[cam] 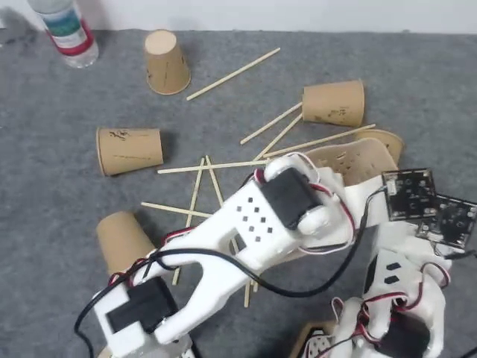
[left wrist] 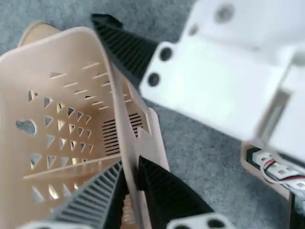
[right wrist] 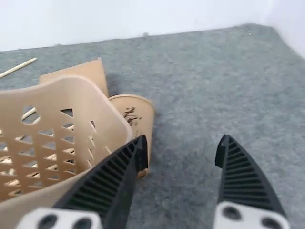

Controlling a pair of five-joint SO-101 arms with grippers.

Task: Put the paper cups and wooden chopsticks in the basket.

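The basket (cam: 356,160) is sitting right of the middle of the grey mat (cam: 45,224), partly under a white arm. The left gripper (left wrist: 131,167) is clamping its perforated wall between closed fingers, and the left wrist view is looking down into it, though I cannot tell what is lying inside. The right gripper (right wrist: 181,148) is hanging wide open over the mat at the basket's right wall, with a paper cup (right wrist: 138,119) lying just beside that wall. The high view is taking in the wider mat, where four more paper cups (cam: 128,149) and loose wooden chopsticks (cam: 232,73) are lying scattered left of and beyond the basket, and a bottle (cam: 68,26) is standing at the far left.
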